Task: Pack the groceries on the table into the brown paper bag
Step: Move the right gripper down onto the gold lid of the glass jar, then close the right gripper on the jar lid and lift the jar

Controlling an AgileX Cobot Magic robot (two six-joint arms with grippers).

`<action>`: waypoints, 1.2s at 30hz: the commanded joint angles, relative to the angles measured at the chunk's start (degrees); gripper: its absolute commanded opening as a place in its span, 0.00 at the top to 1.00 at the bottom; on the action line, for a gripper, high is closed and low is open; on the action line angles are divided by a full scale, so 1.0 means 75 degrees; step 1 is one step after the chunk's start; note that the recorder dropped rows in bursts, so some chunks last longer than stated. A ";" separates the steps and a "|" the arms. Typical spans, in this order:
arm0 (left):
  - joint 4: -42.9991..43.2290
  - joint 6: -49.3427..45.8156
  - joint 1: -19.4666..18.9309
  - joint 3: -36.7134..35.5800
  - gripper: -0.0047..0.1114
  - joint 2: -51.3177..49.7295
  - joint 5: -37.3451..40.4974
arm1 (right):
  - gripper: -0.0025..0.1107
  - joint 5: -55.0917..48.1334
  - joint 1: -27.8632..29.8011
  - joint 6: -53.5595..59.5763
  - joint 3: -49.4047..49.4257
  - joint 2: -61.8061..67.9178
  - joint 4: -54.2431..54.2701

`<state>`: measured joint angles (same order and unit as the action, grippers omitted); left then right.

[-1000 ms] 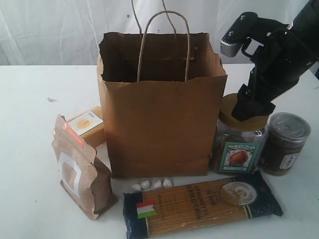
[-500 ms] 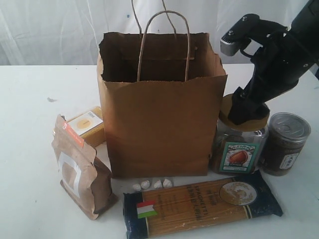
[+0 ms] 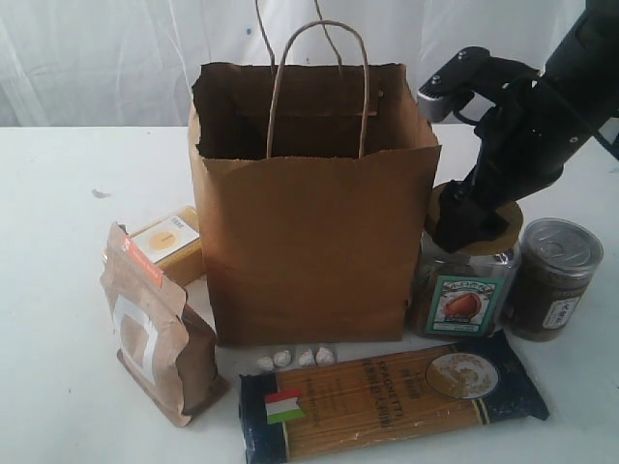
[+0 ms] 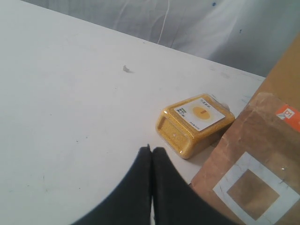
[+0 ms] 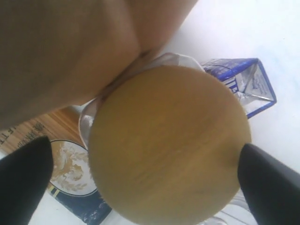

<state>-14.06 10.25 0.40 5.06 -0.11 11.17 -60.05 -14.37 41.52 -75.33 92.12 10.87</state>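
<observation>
The brown paper bag (image 3: 309, 242) stands upright and open at mid-table. Beside it on the right is the tan-lidded glass jar (image 3: 462, 295), and my right gripper (image 3: 462, 220) is open, its fingers straddling the jar's lid (image 5: 168, 145). The dark metal-lidded jar (image 3: 551, 280) stands right of that. The spaghetti packet (image 3: 387, 396) lies flat in front. The kraft pouch (image 3: 155, 329) and the yellow-grain bottle (image 3: 172, 242) sit left of the bag. My left gripper (image 4: 151, 150) is shut and empty over the table (image 4: 70, 93), near the bottle (image 4: 194, 123) and pouch (image 4: 253, 173).
A few small white lumps (image 3: 295, 358) lie at the bag's front foot. A small dark mark (image 3: 101, 193) shows on the tabletop at the left. A white curtain hangs behind the table.
My right gripper has shifted left and lower, settling around the jar's lid. Bag and groceries have not moved.
</observation>
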 commanded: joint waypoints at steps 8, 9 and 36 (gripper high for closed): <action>-0.0064 0.0005 0.0047 -0.0045 0.95 0.0015 0.0002 | 0.05 0.0303 0.0011 0.0034 -0.0075 0.0109 -0.0129; -0.0064 0.0005 0.0047 -0.0045 0.95 0.0015 0.0002 | 0.05 0.0303 0.0011 0.0034 -0.0075 0.0138 -0.0163; -0.0064 0.0005 0.0047 -0.0045 0.95 0.0015 0.0002 | 0.66 0.0213 0.0011 -0.0294 -0.0075 0.0618 -0.0252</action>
<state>-14.06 10.25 0.40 5.06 -0.11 11.28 -57.56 -14.37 41.06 -75.86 96.89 9.32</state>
